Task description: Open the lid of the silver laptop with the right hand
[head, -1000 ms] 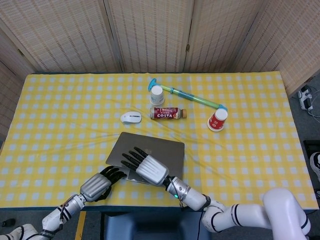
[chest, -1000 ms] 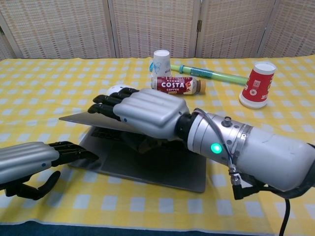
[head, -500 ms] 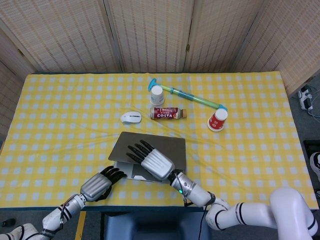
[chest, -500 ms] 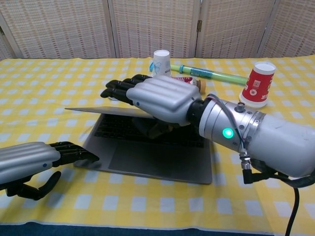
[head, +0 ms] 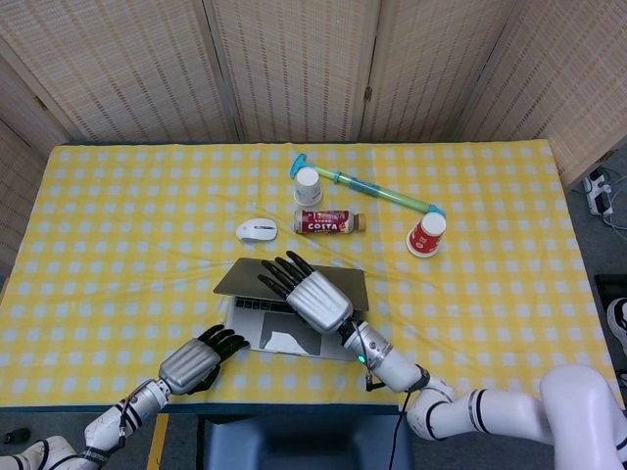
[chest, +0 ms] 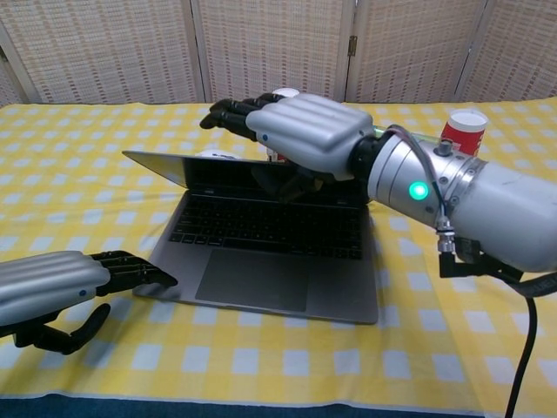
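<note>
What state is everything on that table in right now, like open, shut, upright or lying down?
silver laptop: partly open, keyboard showing.
right robot hand: lifting the lid's front edge.
left robot hand: fingertips touching the laptop base's front corner.
coffee bottle: lying on its side.
white cup: upside down.
red cup: upside down.
computer mouse: resting flat.

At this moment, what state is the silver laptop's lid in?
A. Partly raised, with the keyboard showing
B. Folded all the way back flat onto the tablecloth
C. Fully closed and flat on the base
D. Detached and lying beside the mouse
A: the chest view shows the silver laptop with its lid tilted up off the base and the keyboard exposed, while the right hand is at the lid's upper edge.
</note>
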Motion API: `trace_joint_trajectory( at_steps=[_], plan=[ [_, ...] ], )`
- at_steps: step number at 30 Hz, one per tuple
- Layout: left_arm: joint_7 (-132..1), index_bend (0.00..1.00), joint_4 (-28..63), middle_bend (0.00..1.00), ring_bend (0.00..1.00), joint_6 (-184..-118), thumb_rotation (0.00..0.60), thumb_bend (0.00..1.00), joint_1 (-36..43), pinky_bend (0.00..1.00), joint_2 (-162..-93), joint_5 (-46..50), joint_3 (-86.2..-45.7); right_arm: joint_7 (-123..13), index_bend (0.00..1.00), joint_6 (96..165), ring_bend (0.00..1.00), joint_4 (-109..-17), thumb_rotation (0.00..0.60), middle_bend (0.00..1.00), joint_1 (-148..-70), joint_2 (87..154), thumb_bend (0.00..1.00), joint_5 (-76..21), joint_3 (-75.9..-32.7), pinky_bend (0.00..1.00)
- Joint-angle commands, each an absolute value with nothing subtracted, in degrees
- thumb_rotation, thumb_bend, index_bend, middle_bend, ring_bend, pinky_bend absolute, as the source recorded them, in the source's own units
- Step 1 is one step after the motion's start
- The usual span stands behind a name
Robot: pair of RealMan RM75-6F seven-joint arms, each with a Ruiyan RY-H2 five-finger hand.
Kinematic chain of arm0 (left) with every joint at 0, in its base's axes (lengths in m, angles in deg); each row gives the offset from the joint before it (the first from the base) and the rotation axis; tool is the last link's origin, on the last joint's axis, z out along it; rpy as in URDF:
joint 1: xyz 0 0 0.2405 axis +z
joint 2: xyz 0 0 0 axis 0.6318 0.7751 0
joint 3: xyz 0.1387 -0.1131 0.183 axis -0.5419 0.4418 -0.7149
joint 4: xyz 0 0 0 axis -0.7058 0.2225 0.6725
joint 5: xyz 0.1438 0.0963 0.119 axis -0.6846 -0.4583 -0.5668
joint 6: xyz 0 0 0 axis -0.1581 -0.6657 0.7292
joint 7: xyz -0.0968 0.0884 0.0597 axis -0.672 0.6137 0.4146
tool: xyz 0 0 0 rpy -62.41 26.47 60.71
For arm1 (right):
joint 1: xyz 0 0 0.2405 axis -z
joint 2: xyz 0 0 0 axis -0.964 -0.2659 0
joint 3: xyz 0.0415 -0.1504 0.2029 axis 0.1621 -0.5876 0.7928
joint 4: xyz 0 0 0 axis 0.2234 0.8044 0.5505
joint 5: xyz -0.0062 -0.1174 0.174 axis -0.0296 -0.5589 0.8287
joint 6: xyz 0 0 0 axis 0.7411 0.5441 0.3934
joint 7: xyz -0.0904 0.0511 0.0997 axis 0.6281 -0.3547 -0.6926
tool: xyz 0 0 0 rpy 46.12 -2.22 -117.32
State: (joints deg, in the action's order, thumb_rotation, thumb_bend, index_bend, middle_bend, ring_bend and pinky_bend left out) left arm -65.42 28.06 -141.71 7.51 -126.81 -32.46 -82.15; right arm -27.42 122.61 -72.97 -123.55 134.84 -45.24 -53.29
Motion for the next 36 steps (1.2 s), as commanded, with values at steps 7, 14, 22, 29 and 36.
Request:
trace_joint_trajectory(
  at_steps=[7,14,22,29,36],
  plan=[
    [-65.0,0.08,28.1,0.13,0.07,-141.8,0.587,0.90,7.2,0.00,-126.9,-32.3,-82.4,-27.7,0.00,121.4,0.00,-70.5,0.600,0.00,-124.9,133.7,0.71,-42.0,-50.8,0.00],
    [-64.8,0.08,28.2,0.13,0.07,-142.3,0.586,0.90,7.2,0.00,-126.8,-32.3,-82.5,-28.4,0.00,119.8,0.00,-66.5,0.600,0.00,-126.9,133.4,0.71,-38.8,-48.3,0.00],
    [-64.7,0.09,28.3,0.13,0.07,-142.6,0.588,0.90,7.2,0.00,-126.8,-32.3,-82.7,-30.0,0.00,117.8,0.00,-61.1,0.600,0.00,-129.2,133.7,0.71,-35.3,-46.0,0.00],
    [-64.4,0.09,28.5,0.13,0.07,-143.2,0.583,0.90,7.4,0.00,-126.6,-32.4,-82.9,-30.5,0.00,116.6,0.00,-56.4,0.600,0.00,-131.2,134.2,0.71,-32.3,-44.5,0.00],
    [-64.4,0.09,28.6,0.13,0.07,-143.4,0.589,0.90,7.4,0.00,-126.4,-32.5,-83.1,-30.9,0.00,115.4,0.00,-52.0,0.600,0.00,-132.3,134.7,0.71,-29.0,-43.7,0.00]
  ],
)
